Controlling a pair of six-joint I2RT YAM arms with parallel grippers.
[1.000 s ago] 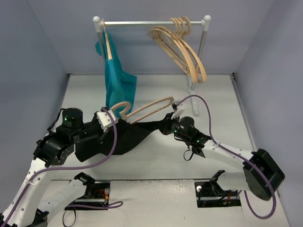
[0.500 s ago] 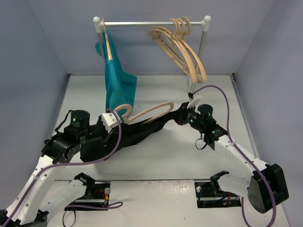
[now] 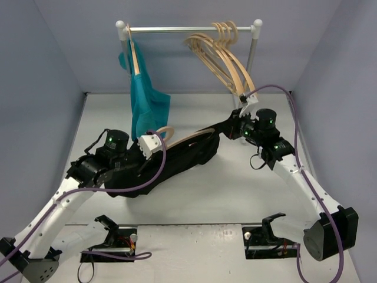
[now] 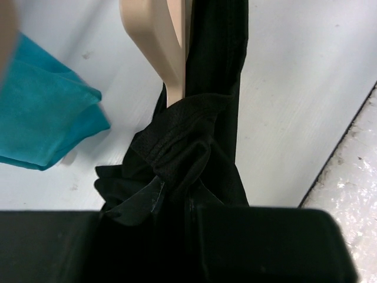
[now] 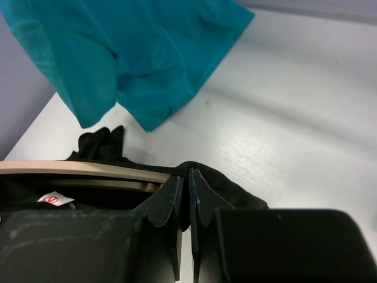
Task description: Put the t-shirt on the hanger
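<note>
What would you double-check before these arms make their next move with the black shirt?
1. Right claw pinching the t-shirt: ok.
2. Left claw grip: ok, it pinches the black cloth.
3. T-shirt fully over the hanger: not ok, one hanger arm shows bare.
4. Teal garment clear of the hanger's hook: cannot tell, they overlap from above.
5. Free stretch of rail for hanging: ok.

Both arms: white links (image 3: 306,188), black joints (image 3: 88,171), purple cables (image 3: 272,86), green LEDs (image 3: 110,139).
</note>
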